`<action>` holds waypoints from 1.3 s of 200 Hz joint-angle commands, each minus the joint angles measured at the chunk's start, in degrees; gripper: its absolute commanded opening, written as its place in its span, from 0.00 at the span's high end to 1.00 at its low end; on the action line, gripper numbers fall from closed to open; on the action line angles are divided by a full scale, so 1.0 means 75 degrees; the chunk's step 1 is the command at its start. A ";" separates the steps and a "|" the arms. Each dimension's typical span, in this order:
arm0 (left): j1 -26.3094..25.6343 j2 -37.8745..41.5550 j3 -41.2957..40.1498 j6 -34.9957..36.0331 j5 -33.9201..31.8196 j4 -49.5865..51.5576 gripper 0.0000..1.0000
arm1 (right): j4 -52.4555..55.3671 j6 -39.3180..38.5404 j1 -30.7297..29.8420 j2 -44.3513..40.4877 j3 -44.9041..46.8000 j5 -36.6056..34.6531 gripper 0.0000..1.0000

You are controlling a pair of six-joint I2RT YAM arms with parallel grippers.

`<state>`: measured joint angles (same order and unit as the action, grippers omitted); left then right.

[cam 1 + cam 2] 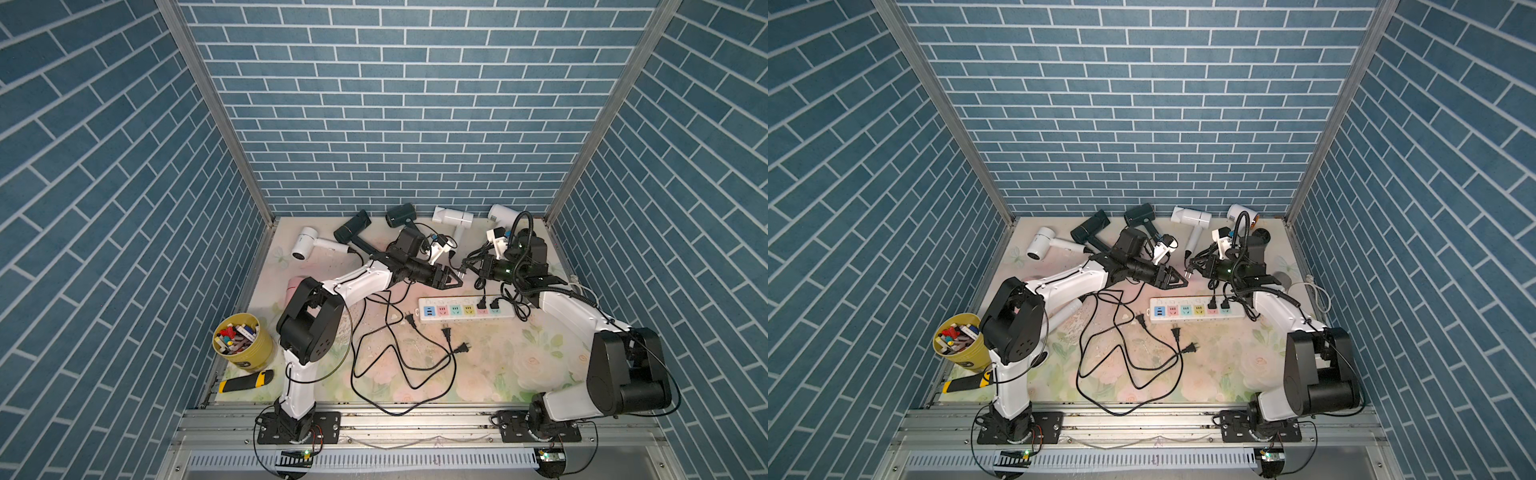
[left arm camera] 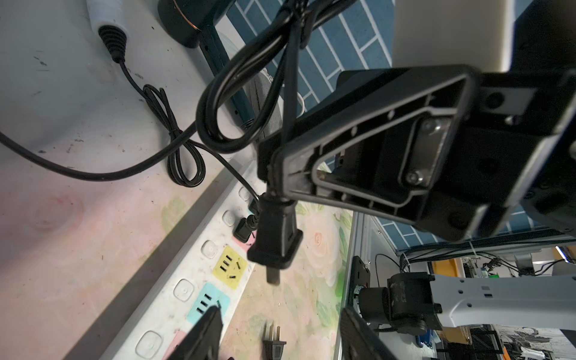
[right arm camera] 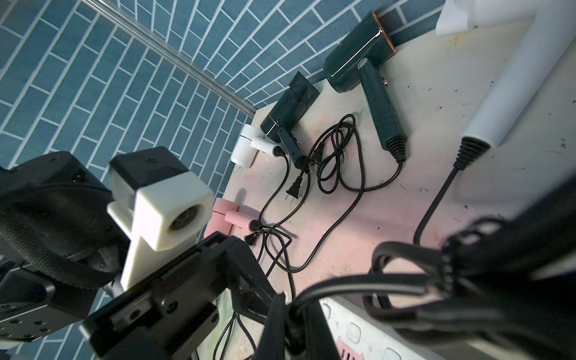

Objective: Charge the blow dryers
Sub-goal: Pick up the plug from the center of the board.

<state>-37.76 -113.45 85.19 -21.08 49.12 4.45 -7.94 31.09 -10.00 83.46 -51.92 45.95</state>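
A floral tabletop [image 1: 498, 374] carries blow dryers [image 1: 305, 243] lined along its far edge, their cords trailing toward the middle. A white power strip [image 1: 455, 316] lies toward the right edge. Raised just beyond it, the right gripper [image 2: 274, 174] is pressed together on a black cord [image 2: 290, 93], whose plug [image 2: 276, 240] dangles below. The left gripper [image 1: 456, 279], fingers spread, faces that plug.

hidden, cropped, smeared
the pink blow dryer [image 1: 294, 284] shows only a sliver behind the left arm [image 1: 311, 307]. in the right wrist view the right gripper [image 3: 461, 274] is a dark blur around the cord bundle [image 3: 367, 282], its jaws unreadable, and a white blow dryer [image 3: 514, 78] loses its head at the edge. one finger [image 2: 202, 336] of the left gripper [image 2: 246, 240] is smeared and cropped; the power strip [image 2: 196, 268] runs out of frame.
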 commanded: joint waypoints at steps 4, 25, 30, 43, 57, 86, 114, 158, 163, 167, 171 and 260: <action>-0.0005 -0.0229 0.0373 0.0351 0.0050 0.0170 0.42 | -0.0128 0.0197 0.0030 0.0027 -0.0191 0.0350 1.00; -0.0005 -0.0330 0.0466 0.0265 0.0175 0.0011 0.45 | -0.0199 0.0298 0.0032 0.0046 -0.0155 0.0447 1.00; -0.0008 -0.0342 0.0485 0.0237 0.0211 -0.0048 0.46 | -0.0206 0.0323 0.0037 0.0051 -0.0148 0.0458 1.00; -0.0025 -0.0392 0.0530 0.0167 0.0316 -0.0177 0.52 | -0.0238 0.0367 0.0032 0.0063 -0.0143 0.0511 1.00; -0.0016 -0.0451 0.0623 0.0140 0.0359 -0.0176 0.57 | -0.0279 0.0430 0.0032 0.0069 -0.0120 0.0543 1.00; -0.0037 -0.0582 0.0747 0.0090 0.0387 -0.0189 0.72 | -0.0458 0.0629 0.0026 0.0098 -0.0056 0.0579 1.00; -0.0041 -0.0618 0.0771 0.0013 0.0388 -0.0321 0.80 | -0.0595 0.0770 0.0033 0.0122 0.0041 0.0603 1.00; -0.0051 -0.0602 0.0892 0.0291 0.0045 -0.0050 0.92 | -0.0534 0.0800 0.0030 0.0081 0.0103 0.0714 1.00; -0.0060 -0.0595 0.0916 0.0363 -0.0040 0.0021 0.94 | -0.0485 0.0790 0.0032 0.0066 0.0103 0.0719 1.00; -0.0069 -0.0589 0.0946 0.0438 -0.0114 0.0100 0.96 | -0.0443 0.0777 0.0031 0.0055 0.0097 0.0733 1.00; -0.0080 -0.0588 0.0973 0.0510 -0.0211 0.0194 0.97 | -0.0389 0.0749 0.0032 0.0042 0.0091 0.0737 1.00; -0.0581 -0.0025 0.0782 0.2193 -0.2826 0.1114 1.00 | 0.2992 0.0302 0.0323 0.0182 -0.1120 0.0807 0.73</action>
<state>-41.08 -116.68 92.55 -9.76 37.50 11.84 3.38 34.81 -8.75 84.14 -55.86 49.25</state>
